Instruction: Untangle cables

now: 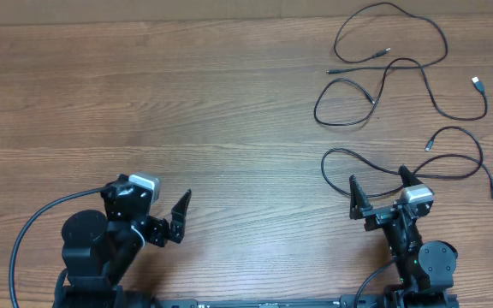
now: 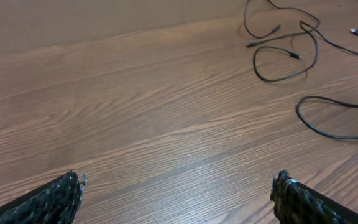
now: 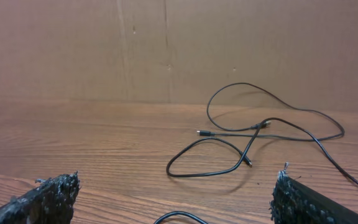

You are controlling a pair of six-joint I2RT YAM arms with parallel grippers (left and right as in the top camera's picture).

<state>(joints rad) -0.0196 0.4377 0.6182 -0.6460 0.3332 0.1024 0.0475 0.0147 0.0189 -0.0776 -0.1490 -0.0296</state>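
Note:
Three thin black cables lie spread at the table's far right, apart from one another except where two cross. The farthest cable (image 1: 384, 52) forms a wide loop. A second cable (image 1: 317, 107) (image 3: 194, 175) (image 2: 278, 79) makes a small loop and ends in a silvery plug (image 1: 478, 82). The nearest cable (image 1: 328, 154) (image 2: 328, 132) curves just ahead of my right gripper (image 1: 377, 178) (image 3: 178, 177), which is open and holds nothing; a bit of that cable (image 3: 179, 214) shows low between its fingers. My left gripper (image 1: 154, 198) (image 2: 179, 180) is open over bare wood, far left of the cables.
A brown cardboard wall (image 3: 166, 50) stands behind the table's far edge. Thick black arm wires (image 1: 32, 227) trail beside the left arm's base at the near left. The wooden table (image 1: 187, 94) stretches bare to the left of the cables.

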